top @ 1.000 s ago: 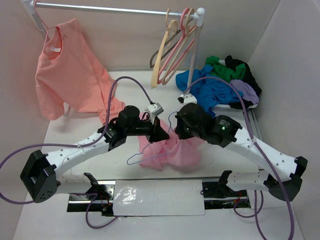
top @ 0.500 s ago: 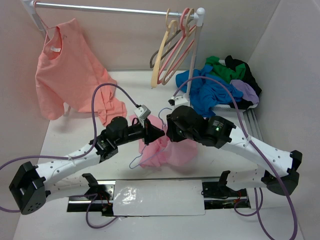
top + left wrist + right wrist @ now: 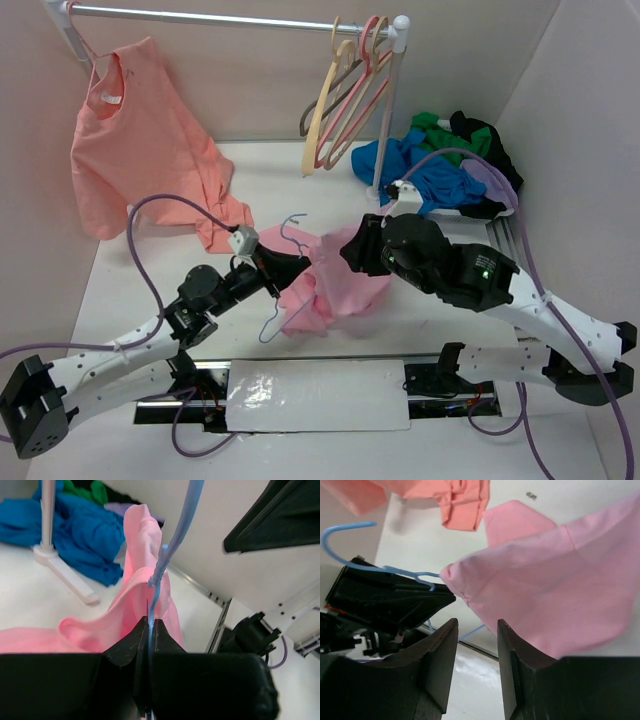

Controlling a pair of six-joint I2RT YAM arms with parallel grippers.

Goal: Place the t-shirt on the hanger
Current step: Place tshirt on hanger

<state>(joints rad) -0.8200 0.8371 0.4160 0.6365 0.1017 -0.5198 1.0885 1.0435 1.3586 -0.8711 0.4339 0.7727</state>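
Currently, I see the counter carrying everything. A salmon-orange shirt hangs from the rail over the far left corner, with its tail resting on the counter. A pile of blue and green garments fills the far right corner. The t-shirt is partly on the hanger over mid-counter, toward the near edge, with its upper part held up by one hanger arm. The hanger's hook stands clear of the fabric. Left jaws: closed together on the hanger wire. Right jaws: apart, nothing between them, just beside the t-shirt.
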